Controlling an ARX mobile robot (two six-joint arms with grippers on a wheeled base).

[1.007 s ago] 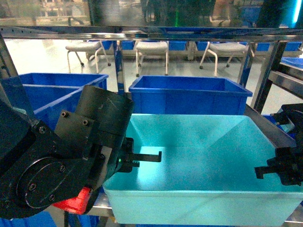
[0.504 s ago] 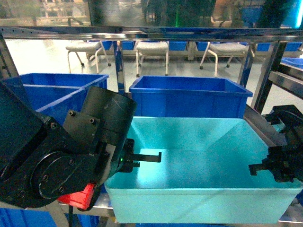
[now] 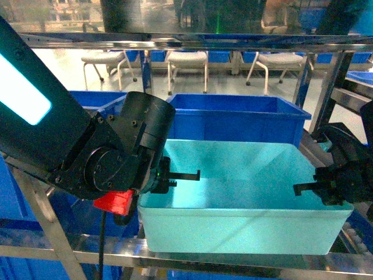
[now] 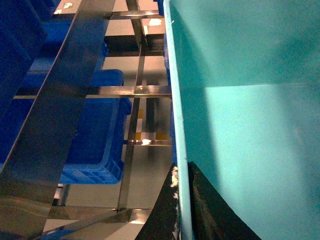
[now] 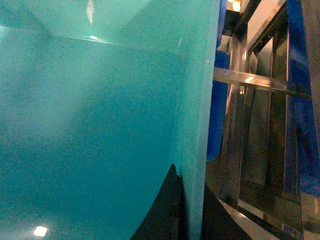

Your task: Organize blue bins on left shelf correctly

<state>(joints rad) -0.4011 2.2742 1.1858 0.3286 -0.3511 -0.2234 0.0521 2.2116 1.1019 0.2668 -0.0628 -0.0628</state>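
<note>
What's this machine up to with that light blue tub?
A two-armed robot is handling a turquoise bin on a steel shelf. The left gripper is clamped over the tub's left wall and the right gripper over its right wall, one finger inside and one outside on each. The tub looks empty. A darker blue crate sits right behind it, with more blue crates lower on the rack.
</note>
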